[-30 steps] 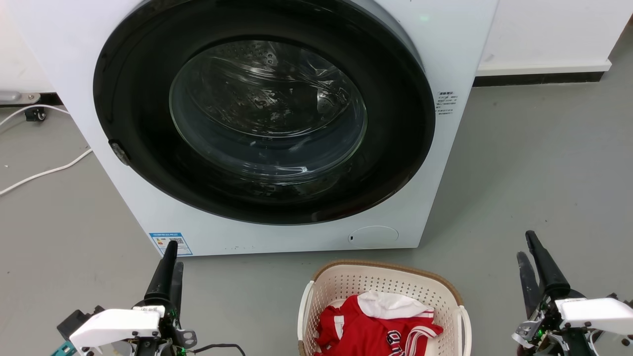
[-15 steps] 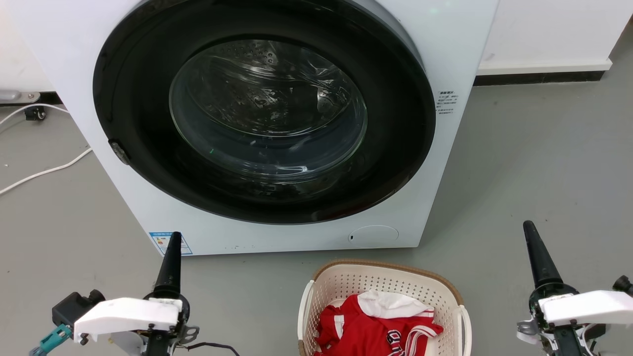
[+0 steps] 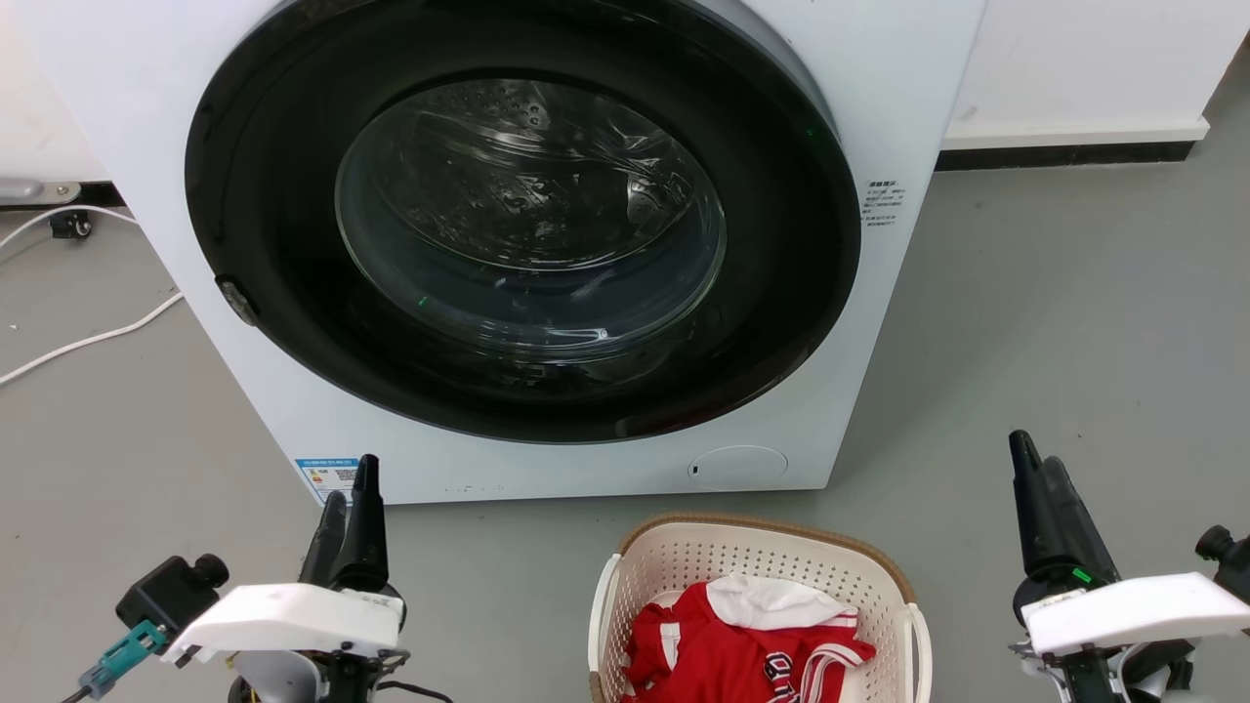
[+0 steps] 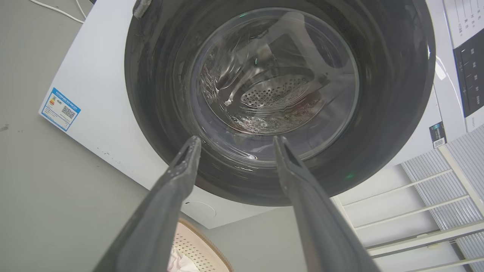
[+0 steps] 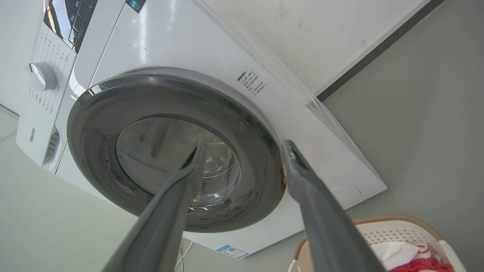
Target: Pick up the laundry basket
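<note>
One cream-white perforated plastic laundry basket (image 3: 762, 561), rounded-rectangular with a brown woven-look rim and two smooth white side handles, stands on the matte grey floor (image 3: 1074, 322) just in front of one white front-loading washing machine (image 3: 908, 117). It sits between the two grippers and touches neither, and the head view's bottom edge cuts off its near part. Inside lie what look like two garments, a crumpled red jersey (image 3: 723, 654) with white stripes and a white cloth (image 3: 771, 598) on top, though folds could hide more. The machine has one round door (image 3: 293, 244), a broad glossy black ring around a bulging clear glass bowl, plus one blue rectangular sticker (image 3: 332, 476) and one round flap (image 3: 737, 467) low on its front. The left gripper (image 3: 350, 500) and the right gripper (image 3: 1035, 454) each carry two long, dark, tapering fingers pointing toward the machine. In both wrist views the fingers stand spread apart with nothing between them. One thin white cable (image 3: 88, 342) curves over the floor at the left.
</note>
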Tool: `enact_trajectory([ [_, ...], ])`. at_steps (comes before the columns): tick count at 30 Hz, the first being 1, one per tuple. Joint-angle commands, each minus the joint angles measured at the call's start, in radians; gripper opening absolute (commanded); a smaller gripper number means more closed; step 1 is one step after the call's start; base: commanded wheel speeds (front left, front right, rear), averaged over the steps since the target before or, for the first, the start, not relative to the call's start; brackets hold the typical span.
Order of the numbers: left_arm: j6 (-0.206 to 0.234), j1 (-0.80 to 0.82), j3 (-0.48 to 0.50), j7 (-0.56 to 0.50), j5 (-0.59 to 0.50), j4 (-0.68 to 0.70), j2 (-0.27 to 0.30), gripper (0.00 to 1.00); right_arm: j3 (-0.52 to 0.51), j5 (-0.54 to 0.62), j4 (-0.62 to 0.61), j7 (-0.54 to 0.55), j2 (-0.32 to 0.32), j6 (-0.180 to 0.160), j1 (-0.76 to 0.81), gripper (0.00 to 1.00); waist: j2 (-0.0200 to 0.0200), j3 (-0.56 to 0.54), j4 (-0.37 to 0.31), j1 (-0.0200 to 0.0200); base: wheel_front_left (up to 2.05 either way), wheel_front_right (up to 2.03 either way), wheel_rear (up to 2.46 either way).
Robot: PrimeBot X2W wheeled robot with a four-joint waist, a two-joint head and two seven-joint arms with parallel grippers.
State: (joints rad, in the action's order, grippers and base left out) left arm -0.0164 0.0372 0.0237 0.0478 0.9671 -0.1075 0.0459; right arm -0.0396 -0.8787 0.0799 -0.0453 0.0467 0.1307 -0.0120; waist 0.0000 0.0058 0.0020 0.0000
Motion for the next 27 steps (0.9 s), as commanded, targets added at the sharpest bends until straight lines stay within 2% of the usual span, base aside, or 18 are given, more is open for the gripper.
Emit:
enact_trajectory([
  [1, 0.006, 0.001, -0.008, 0.01, -0.041, 0.022, 0.004, 1.0, 0.004, 0.041, -0.025, -0.011, 0.003, 0.0, -0.002, 1.0, 0.0, 0.0, 0.0, 0.0, 0.0, 0.0, 0.0],
  [27, 0.056, -0.028, -0.075, 0.091, -0.423, 0.056, 0.006, 1.0, 0.02, 0.427, -0.063, -0.092, 0.004, 0.0, 0.038, 1.0, 0.0, 0.0, 0.002, 0.0, 0.0, 0.0, 0.0],
])
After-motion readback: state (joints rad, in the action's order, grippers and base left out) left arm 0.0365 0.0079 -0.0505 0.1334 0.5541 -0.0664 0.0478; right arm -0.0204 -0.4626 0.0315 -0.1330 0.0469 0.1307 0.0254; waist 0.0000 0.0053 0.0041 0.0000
